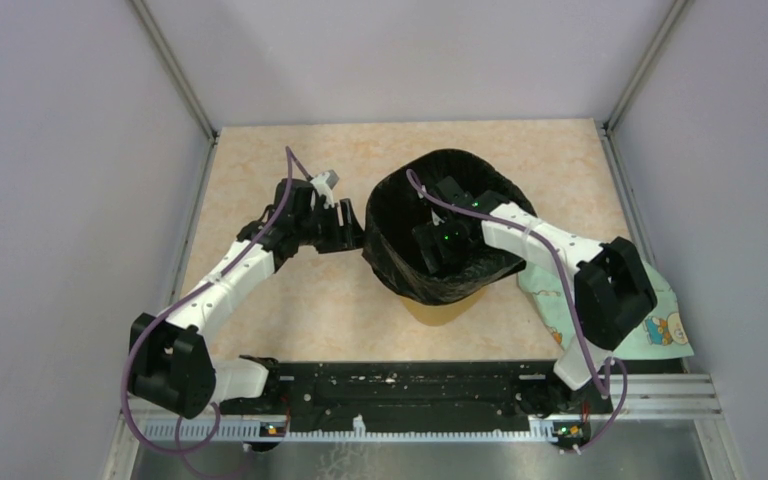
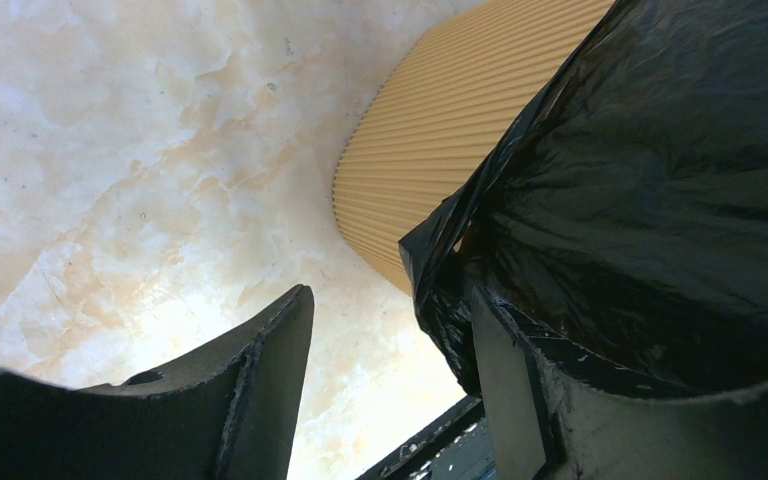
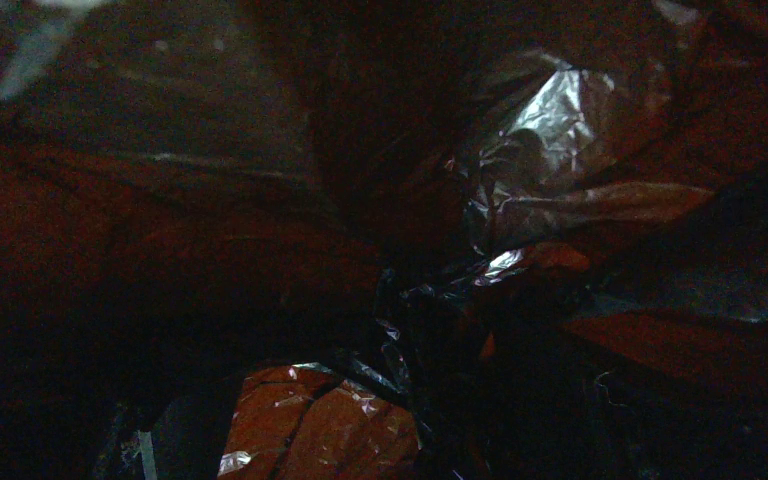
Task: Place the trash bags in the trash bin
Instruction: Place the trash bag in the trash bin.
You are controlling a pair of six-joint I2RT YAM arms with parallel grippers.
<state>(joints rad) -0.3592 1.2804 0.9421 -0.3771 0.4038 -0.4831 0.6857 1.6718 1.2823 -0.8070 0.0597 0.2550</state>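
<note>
The black trash bag (image 1: 397,262) lines the yellow trash bin (image 1: 442,311) at mid-table, its edge folded down over the outside so only the bin's base shows. My left gripper (image 1: 352,236) is at the bin's left side and stands open. In the left wrist view its right finger (image 2: 508,392) rests against the hanging bag (image 2: 660,200); the left finger (image 2: 260,385) is apart over bare table, beside the ribbed bin wall (image 2: 440,130). My right gripper (image 1: 438,240) reaches down inside the lined bin. Its wrist view shows only dark crinkled bag film (image 3: 550,130); its fingers are lost in shadow.
A pale green patterned cloth (image 1: 660,330) lies at the right, partly under the right arm. The black mounting rail (image 1: 410,385) runs along the near edge. Grey walls (image 1: 80,200) close in the left, right and back.
</note>
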